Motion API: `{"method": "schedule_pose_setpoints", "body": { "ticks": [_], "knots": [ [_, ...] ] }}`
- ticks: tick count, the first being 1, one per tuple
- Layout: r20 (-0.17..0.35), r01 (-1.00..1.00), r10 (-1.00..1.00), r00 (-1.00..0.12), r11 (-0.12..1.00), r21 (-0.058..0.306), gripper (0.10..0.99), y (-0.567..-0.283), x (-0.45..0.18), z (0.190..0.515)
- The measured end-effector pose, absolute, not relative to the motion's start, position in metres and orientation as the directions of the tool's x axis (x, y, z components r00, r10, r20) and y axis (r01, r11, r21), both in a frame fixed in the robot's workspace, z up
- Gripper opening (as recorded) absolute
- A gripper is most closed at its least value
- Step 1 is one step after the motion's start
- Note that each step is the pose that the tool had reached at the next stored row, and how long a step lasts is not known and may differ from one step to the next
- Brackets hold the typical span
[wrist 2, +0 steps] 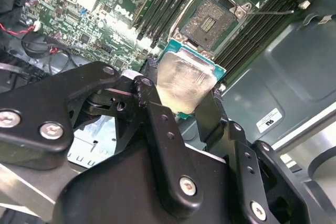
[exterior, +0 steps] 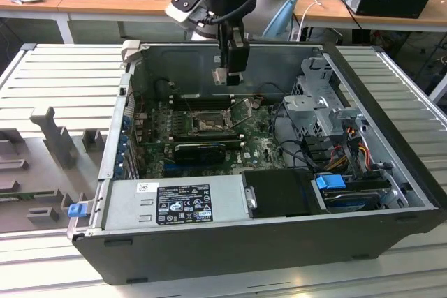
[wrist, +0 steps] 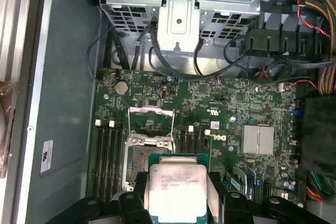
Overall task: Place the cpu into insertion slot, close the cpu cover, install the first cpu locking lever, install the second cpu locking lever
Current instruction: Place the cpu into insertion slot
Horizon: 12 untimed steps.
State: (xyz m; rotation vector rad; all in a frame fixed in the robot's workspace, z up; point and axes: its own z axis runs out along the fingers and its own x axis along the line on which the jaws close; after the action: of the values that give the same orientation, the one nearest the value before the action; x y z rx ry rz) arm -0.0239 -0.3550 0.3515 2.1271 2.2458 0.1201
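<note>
On the exterior view's left, a grey moulded fixture (exterior: 56,137) lies on the ribbed worktop (exterior: 42,68) beside the open computer case (exterior: 209,242). Further right, over the middle of the green board, the end effector (exterior: 225,78) hangs above the insertion slot (exterior: 208,124), well clear of it. It grips the cpu (exterior: 220,76), with its 2 fingers (wrist 2: 152,85) closed onto opposite edges and spread only as wide as the chip. In both wrist views the cpu (wrist: 176,192) shows its pale metal face, with the slot (wrist: 137,153) empty and the cpu cover (wrist: 152,109) swung up off it. On the right stands the drive cage (exterior: 318,102).

The chip is probably very light, stiff and thin. Its smooth face looks slippery, and its contact side and the socket are likely fragile. The edges therefore seem the right place to grip, as they are now, with gentle pressure and the chip kept level
</note>
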Motion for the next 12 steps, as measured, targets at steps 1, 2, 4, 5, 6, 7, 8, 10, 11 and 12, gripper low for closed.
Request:
{"method": "schedule_pose_setpoints", "body": {
  "ticks": [1,2,4,5,6,7,8,10,11,12],
  "knots": [
    [0.02,0.995,0.999,-0.041,0.039,0.088,0.529,-0.355,-0.0239,0.3513],
    [0.02,0.996,0.999,-0.03,0.028,0.088,0.529,-0.3551,-0.0239,0.3512],
    [0.02,0.996,1.0,-0.013,0.011,0.088,0.529,-0.3551,-0.0239,0.3511],
    [0.02,0.996,1.0,0.008,-0.01,0.088,0.529,-0.3551,-0.0239,0.3511],
    [0.02,0.996,0.999,0.026,-0.027,0.088,0.529,-0.3551,-0.0239,0.3511],
    [0.02,0.995,0.999,0.046,-0.048,0.088,0.529,-0.355,-0.0239,0.3511],
    [0.02,0.994,0.997,0.07,-0.071,0.088,0.529,-0.355,-0.0239,0.351],
    [0.02,0.99,0.994,0.109,-0.111,0.088,0.529,-0.3551,-0.0239,0.351],
    [0.02,0.99,0.993,0.112,-0.113,0.088,0.529,-0.3551,-0.0239,0.3509],
    [0.02,0.99,0.993,0.112,-0.114,0.088,0.529,-0.355,-0.0238,0.3506]
  ]
}}
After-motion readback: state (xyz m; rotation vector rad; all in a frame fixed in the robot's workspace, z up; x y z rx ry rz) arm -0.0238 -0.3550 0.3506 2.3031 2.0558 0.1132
